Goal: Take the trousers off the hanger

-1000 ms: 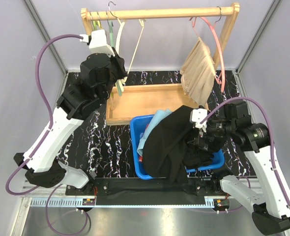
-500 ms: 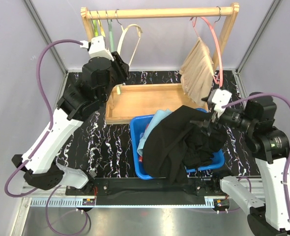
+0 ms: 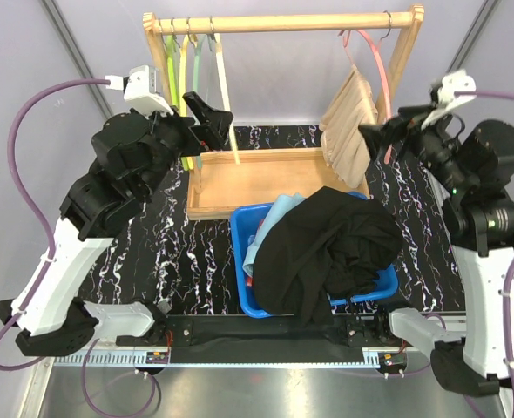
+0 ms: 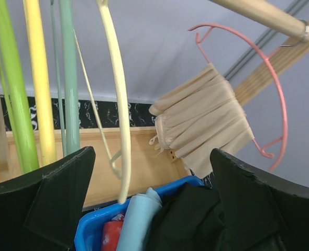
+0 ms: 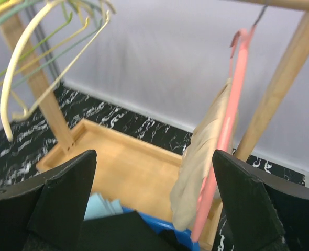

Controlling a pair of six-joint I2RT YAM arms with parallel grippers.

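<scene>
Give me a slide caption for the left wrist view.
Open left gripper faces bare hangers and beige trousers on a pink hanger, above a blue bin of clothes.

Left arm point(image 3: 61, 261), right arm point(image 3: 483, 296): white shell links, bulky black joint housings, black base housings point(image 3: 39, 318). Purple cable point(image 3: 83, 83) loops to each wrist's white camera block point(image 3: 144, 87). Fingers point(image 4: 55, 198) matte black, wedge-shaped

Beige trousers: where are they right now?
Top view, right side: the beige trousers hang on the pink hanger at the right end of the wooden rack, above and behind the blue bin.
</scene>
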